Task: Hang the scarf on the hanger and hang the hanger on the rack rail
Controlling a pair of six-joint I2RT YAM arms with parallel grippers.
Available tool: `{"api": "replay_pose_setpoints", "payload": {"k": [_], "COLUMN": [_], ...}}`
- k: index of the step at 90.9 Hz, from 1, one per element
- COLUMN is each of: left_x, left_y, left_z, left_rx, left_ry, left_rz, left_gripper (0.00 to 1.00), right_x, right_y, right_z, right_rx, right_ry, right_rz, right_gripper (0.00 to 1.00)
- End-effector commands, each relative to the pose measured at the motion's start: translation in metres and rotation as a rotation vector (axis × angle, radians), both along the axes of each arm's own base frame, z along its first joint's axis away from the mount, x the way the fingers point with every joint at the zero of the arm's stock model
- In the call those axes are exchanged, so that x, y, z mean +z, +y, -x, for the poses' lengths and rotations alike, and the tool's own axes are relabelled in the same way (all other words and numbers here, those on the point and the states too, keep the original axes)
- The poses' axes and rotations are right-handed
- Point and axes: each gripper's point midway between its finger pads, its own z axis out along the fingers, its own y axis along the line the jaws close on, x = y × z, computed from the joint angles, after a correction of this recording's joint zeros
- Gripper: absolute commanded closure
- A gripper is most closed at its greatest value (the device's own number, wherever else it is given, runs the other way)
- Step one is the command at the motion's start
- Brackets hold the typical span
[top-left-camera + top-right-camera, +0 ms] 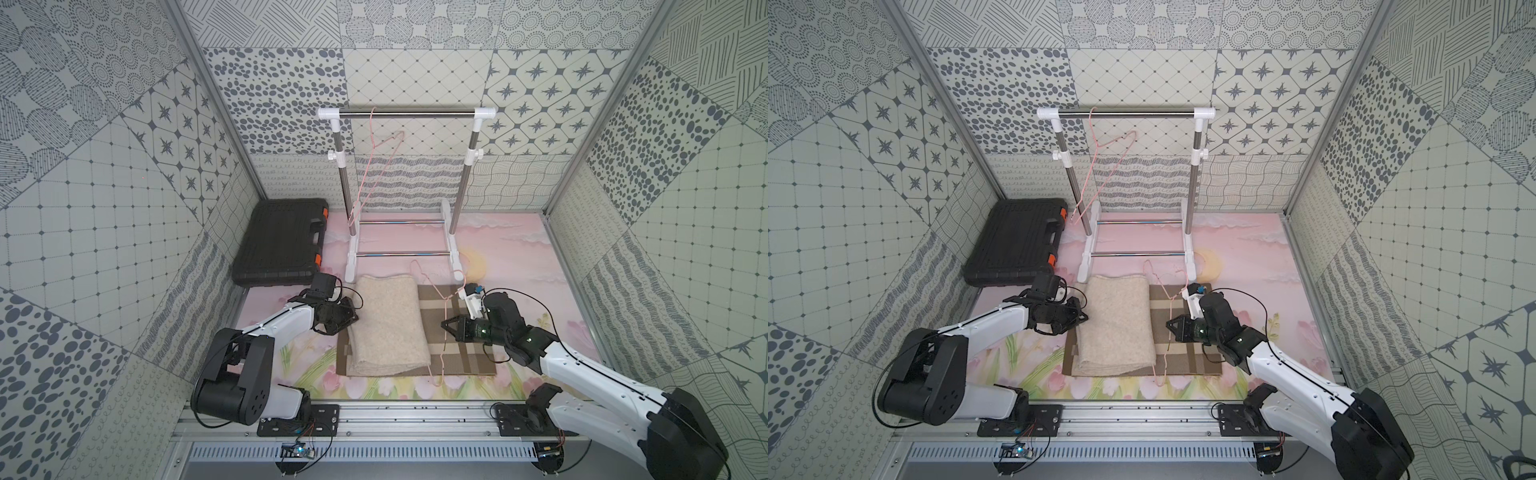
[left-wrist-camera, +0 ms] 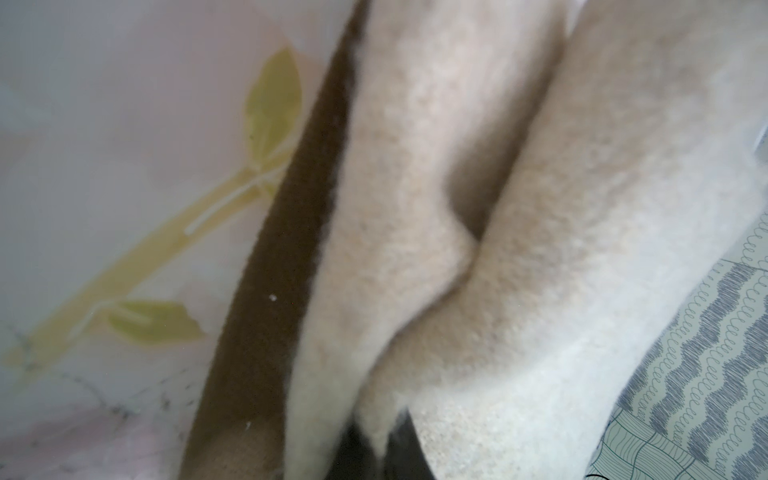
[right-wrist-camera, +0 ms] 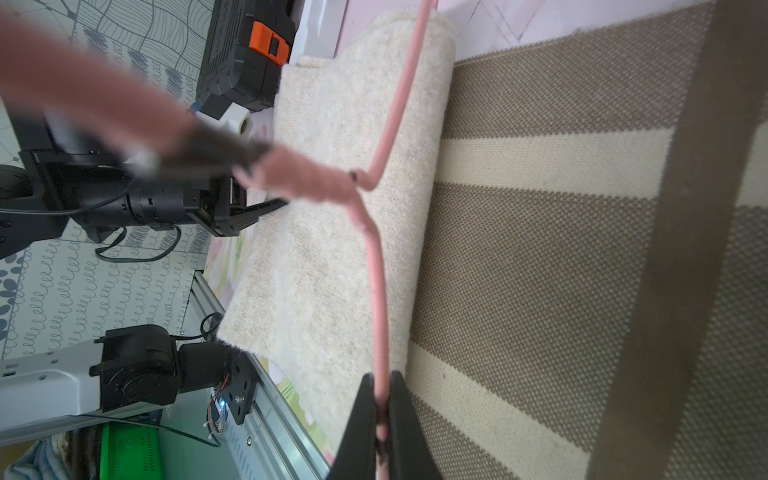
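Pink floral desk (image 1: 519, 257), scarf (image 1: 386, 324) lying folded flat; left jaws pinched shut on its edge, right jaws clamped on the thin hanger (image 3: 378, 270), which could twist or slip under the wool's weight.

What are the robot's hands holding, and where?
The right gripper pinches the pink hanger by a straight wire; the left gripper pinches the beige scarf by its edge.
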Motion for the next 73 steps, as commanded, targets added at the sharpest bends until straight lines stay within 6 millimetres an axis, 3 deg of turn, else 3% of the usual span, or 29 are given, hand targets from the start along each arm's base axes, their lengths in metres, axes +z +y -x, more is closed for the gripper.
{"api": "replay_pose_setpoints", "payload": {"k": [1,9,12,16,27,36,41,49,57,61,67,73], "left_x": [-0.011,0.016,0.028,0.049,0.109,0.14,0.137,0.124,0.095,0.077,0.06,0.069], "left_y": [0.016,0.009,0.009,0.007,-0.008,-0.042,-0.07,-0.125,-0.161,-0.16,-0.142,-0.116], "left_z": [-0.004,-0.01,-0.01,-0.01,-0.012,-0.023,-0.027,-0.033,-0.032,-0.025,-0.014,-0.007], "left_rx": [0.031,0.036,0.045,0.055,0.052,0.009,-0.043,-0.128,-0.172,-0.154,-0.109,-0.055], "left_ry": [-0.01,-0.095,-0.119,-0.158,-0.283,-0.344,-0.329,-0.331,-0.254,-0.184,-0.137,-0.173], "left_rz": [-0.091,-0.08,-0.087,-0.093,-0.094,0.002,0.053,0.133,0.161,0.124,0.035,-0.049], "left_gripper": [0.95,0.81,0.65,0.56,0.55,0.6,0.62,0.62,0.63,0.65,0.62,0.55], "right_x": [-0.019,-0.011,-0.008,-0.002,0.006,0.006,0.019,0.022,0.019,0.017,0.015,0.012], "right_y": [-0.021,-0.016,-0.016,-0.015,-0.016,-0.017,-0.013,-0.012,-0.012,-0.011,-0.012,-0.011], "right_z": [-0.007,-0.013,-0.015,-0.018,-0.021,-0.018,-0.023,-0.025,-0.025,-0.024,-0.023,-0.022], "right_rx": [-0.071,-0.063,-0.067,-0.072,-0.075,-0.064,-0.061,-0.053,-0.049,-0.047,-0.044,-0.039], "right_ry": [0.009,-0.007,-0.02,-0.037,-0.06,-0.065,-0.093,-0.104,-0.1,-0.098,-0.096,-0.091], "right_rz": [0.127,0.121,0.122,0.12,0.124,0.138,0.129,0.141,0.15,0.155,0.16,0.162], "right_gripper": [1.0,1.0,1.0,1.0,1.0,1.0,1.0,1.0,1.0,1.0,1.0,1.0]}}
